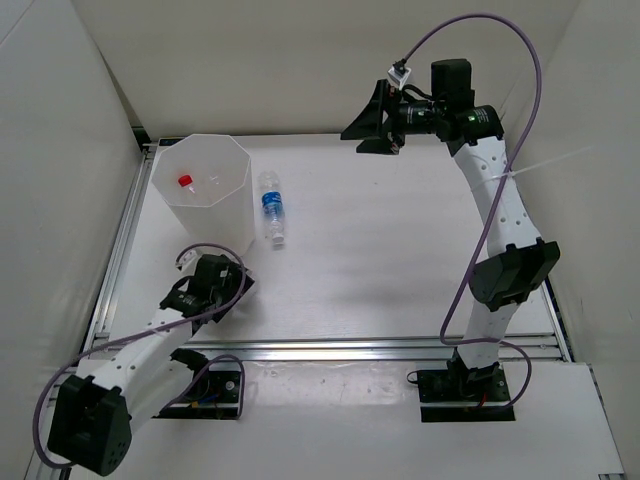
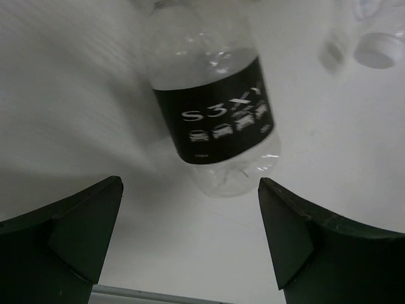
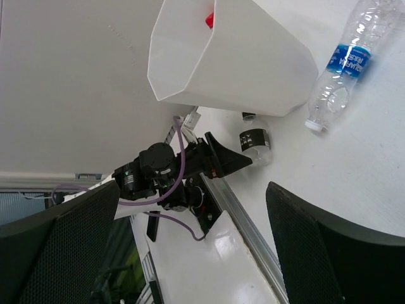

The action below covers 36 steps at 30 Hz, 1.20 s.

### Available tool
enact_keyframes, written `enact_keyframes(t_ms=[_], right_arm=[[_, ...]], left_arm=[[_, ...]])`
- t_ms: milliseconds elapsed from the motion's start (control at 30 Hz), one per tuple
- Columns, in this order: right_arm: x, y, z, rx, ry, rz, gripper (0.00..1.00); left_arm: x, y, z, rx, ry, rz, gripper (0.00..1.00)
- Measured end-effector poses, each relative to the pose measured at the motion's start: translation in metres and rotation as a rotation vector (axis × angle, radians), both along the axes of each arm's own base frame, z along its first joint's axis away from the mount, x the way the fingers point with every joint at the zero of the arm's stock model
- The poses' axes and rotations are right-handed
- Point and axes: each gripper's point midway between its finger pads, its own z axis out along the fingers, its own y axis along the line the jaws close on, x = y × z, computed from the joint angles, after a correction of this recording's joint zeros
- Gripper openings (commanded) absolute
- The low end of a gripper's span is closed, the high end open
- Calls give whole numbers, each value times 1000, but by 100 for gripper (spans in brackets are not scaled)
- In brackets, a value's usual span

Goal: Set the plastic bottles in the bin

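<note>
The bin (image 1: 215,215) stands at the back left, and a red-capped bottle (image 1: 185,181) lies inside it; the right wrist view shows the bin (image 3: 253,63) and the red cap (image 3: 209,19) too. A blue-label bottle (image 1: 271,208) lies on the table right of the bin (image 3: 345,66). A dark-label bottle (image 2: 215,107) lies by the bin's base (image 3: 256,142), hidden in the top view. My left gripper (image 2: 190,202) is open just short of that bottle's bottom end (image 1: 232,272). My right gripper (image 1: 368,120) hangs high at the back, open and empty (image 3: 190,240).
White walls close in the table on the left, back and right. An aluminium rail (image 1: 330,350) runs along the near edge and another (image 1: 120,240) along the left side. A blurred white cap (image 2: 380,50) shows beyond the dark-label bottle.
</note>
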Motion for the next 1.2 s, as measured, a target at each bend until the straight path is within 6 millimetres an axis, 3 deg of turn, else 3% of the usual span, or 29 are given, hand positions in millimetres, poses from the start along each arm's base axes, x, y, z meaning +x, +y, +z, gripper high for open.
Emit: enact_keyframes(t_ms=[133,333,700,967,1200], right_arm=[[2,-8,-4,-7,14,-17,100],[2,-15,-3,-10,15,-31,100],[-2,-18,-2,-14,0,-28,100],[-3,-18,-3,-15,9,-24,100],[-5,-17,-2,-9,11,-13,100]], left_arm=[[0,4,-16,23,64,29,100],[13,10,-16,23,71,88,100],[47,9,22,7,-42,125,100],[49,10,21,11,-39,130,100],[46,15,57,-54,-184,156,100]])
